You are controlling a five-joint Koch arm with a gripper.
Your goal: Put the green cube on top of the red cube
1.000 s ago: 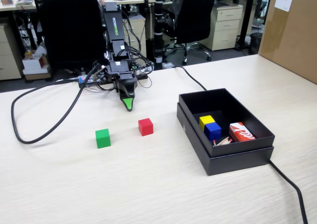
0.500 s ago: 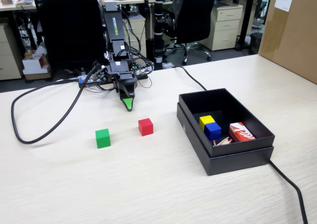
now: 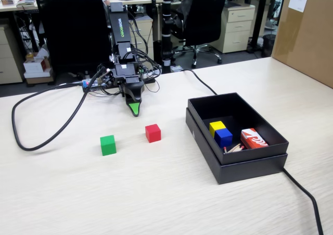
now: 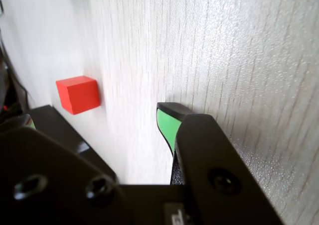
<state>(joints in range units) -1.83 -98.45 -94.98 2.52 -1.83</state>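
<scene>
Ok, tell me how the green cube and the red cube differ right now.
Colour: the green cube is bright green, the red cube is red.
Place: in the fixed view the green cube sits to the left and nearer the camera; the red cube lies farther back, closer to the end effector.
Wrist view: the red cube shows whole, the green cube only as a sliver at the top edge.
Shared: same size, matte, both resting apart on the table.

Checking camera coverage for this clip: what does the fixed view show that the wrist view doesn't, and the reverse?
Only the fixed view shows the inside of the black box, holding a yellow cube, a blue cube and a red-and-white packet, plus the whole green cube. Only the wrist view shows the gripper tip close up. Both show the red cube on the table.
</scene>
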